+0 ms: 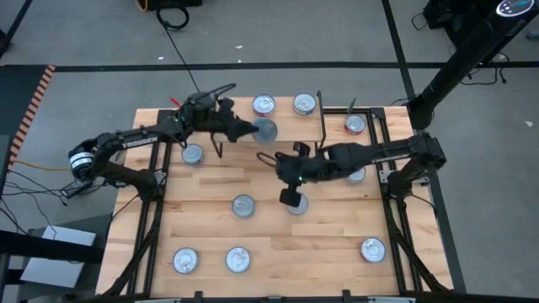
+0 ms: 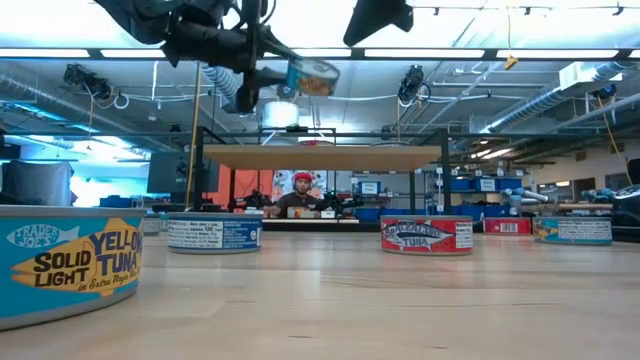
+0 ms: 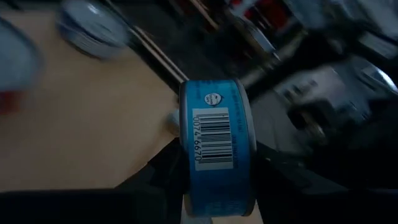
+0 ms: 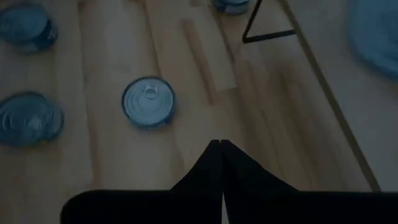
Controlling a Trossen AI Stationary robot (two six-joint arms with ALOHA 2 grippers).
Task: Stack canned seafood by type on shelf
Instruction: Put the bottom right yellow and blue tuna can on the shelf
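A blue-labelled tin (image 1: 264, 129) is shut in my left gripper (image 1: 244, 128), in the air over the shelf (image 2: 320, 157), a light plank on thin black legs. The low view shows this tin (image 2: 312, 77) tilted, well above the plank. In the left wrist view the tin (image 3: 216, 143) shows its barcode. My right gripper (image 1: 290, 196) is shut and hovers near the table's middle, beside a tin (image 1: 297, 204); in its wrist view (image 4: 219, 146) it touches nothing. Several more tins stand on their bases around the table. My left gripper pinches the blue tin between its two fingers (image 3: 166, 171), one on each flat end, beside the label wall (image 3: 214, 186). The fingers come roughly level from the table's left. The tin is lifted clear and tilted above the shelf plank.
Tins stand at the far edge (image 1: 264, 104) (image 1: 304, 104), at the right (image 1: 354, 124) (image 1: 373, 249), at the left (image 1: 192, 154), mid-table (image 1: 243, 205) and near the front (image 1: 185, 259) (image 1: 238, 259). A red-labelled tin (image 2: 427, 234) stands below the shelf. A person sits far behind the table.
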